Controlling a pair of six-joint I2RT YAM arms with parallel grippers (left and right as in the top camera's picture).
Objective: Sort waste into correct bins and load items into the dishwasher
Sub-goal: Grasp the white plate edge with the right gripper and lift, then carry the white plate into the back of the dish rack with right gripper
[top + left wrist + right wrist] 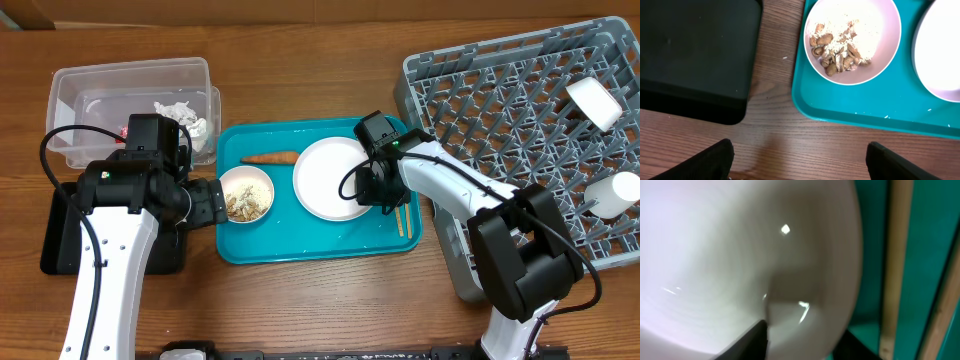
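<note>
The right gripper (383,190) straddles the right rim of the plate (322,178), which lies mid-frame in the overhead view on the teal tray (300,245). Whether it truly pinches cannot be told, because the wrist view is blurred and shows both fingertips only at its bottom edge. A sound lift needs a deep bite on the rim, clear of the chopsticks (403,215) just right. The left gripper (800,160) hangs spread near the bowl (852,40).

Bowl (246,193) left of plate (325,180); chopsticks (402,218) seemingly right.
</note>
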